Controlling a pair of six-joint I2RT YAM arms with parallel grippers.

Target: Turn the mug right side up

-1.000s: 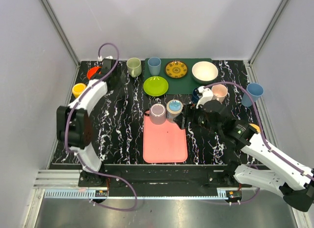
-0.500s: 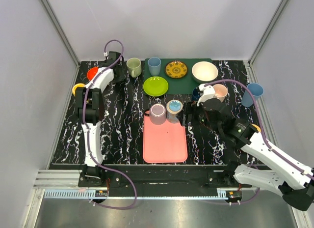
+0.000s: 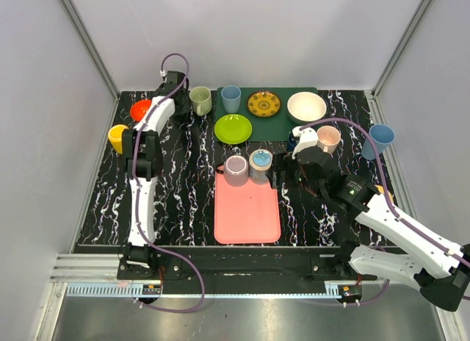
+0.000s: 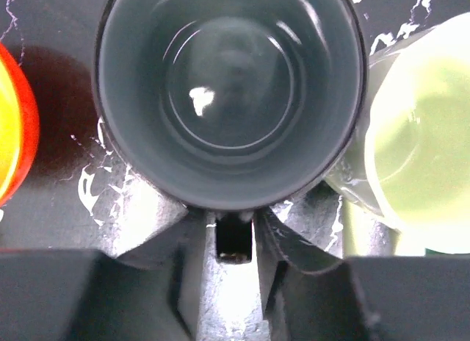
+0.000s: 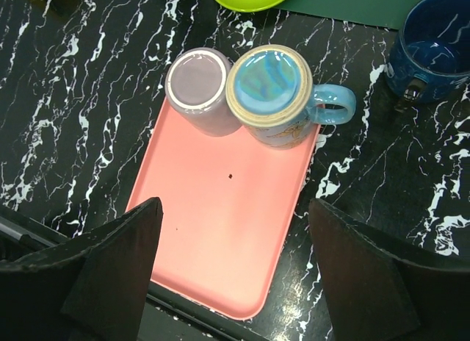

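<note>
1. The left arm reaches far out to about 11 o'clock on the black white-veined marble tabletop. It ends between a glossy red-orange bowl and a pale green ceramic mug.
2. In the wrist view, the dark grey glazed mug sits at 12 o'clock from the left hand. Its mouth faces the camera and its long axis looks upright. Whether its base rests on the tabletop I cannot tell. The bowl is at 9 o'clock and the green mug at 3 o'clock, just beside it.
3. The grey mug's handle points to 6 o'clock, straight between the fingers, and the left hand is clamped narrowly on it. The turn looks done, so letting go cleanly is what remains.
4. The right hand is spread wide and holds nothing. It hovers over a flat pink tray, well apart from the grey mug, so the left arm is clearly the nearer one.
</note>
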